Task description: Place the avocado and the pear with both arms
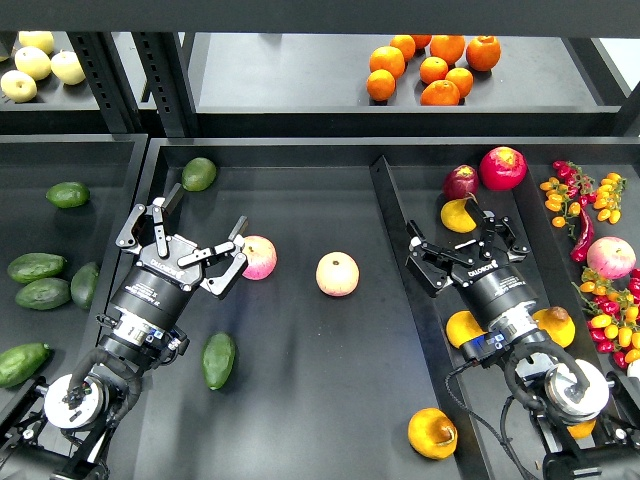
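Observation:
A dark green avocado [218, 360] lies on the middle tray [330, 390], below and right of my left gripper [192, 232]. That gripper is open and holds nothing; one finger is next to a pink-and-yellow apple [258, 257]. A golden pear [433, 432] with an orange-brown blush lies near the middle tray's front right. My right gripper [463, 238] hovers open over the right tray [415, 300], and another yellow pear [458, 215] lies just beyond its fingertips. Two more pears [463, 326] [556, 324] flank the right arm.
A second apple [337, 273] sits mid-tray, and a paler green fruit [199, 173] at its back left. Several avocados [38, 268] fill the left tray. Red apples [502, 167], chillies and small tomatoes [600, 200] crowd the right. Oranges [430, 65] sit on the shelf.

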You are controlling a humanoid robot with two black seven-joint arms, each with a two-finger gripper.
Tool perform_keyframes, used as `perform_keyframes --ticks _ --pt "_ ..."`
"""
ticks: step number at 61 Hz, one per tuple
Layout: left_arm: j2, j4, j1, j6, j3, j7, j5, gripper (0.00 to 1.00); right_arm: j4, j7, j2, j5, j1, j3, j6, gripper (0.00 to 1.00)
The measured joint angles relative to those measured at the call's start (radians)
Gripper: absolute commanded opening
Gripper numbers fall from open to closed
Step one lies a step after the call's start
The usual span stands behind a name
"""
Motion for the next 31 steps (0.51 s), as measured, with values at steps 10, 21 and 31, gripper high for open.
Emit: perform_keyframes --ticks 10,21,31 --pt "0.000 -0.010 0.002 0.000 -0.001 0.009 -0.001 0.99 0.001 0.000 0.000 0.001 0.000 -0.001 0.003 1.00" --pt "0.000 -0.009 0.005 0.000 -0.004 0.010 0.000 0.99 0.002 -0.001 0.000 0.001 0.000 -0.006 0.005 1.00" --pt "0.000 -0.005 0.005 0.000 -0.005 0.009 0.000 0.99 0.002 -0.001 0.000 0.001 0.000 -0.012 0.006 1.00"
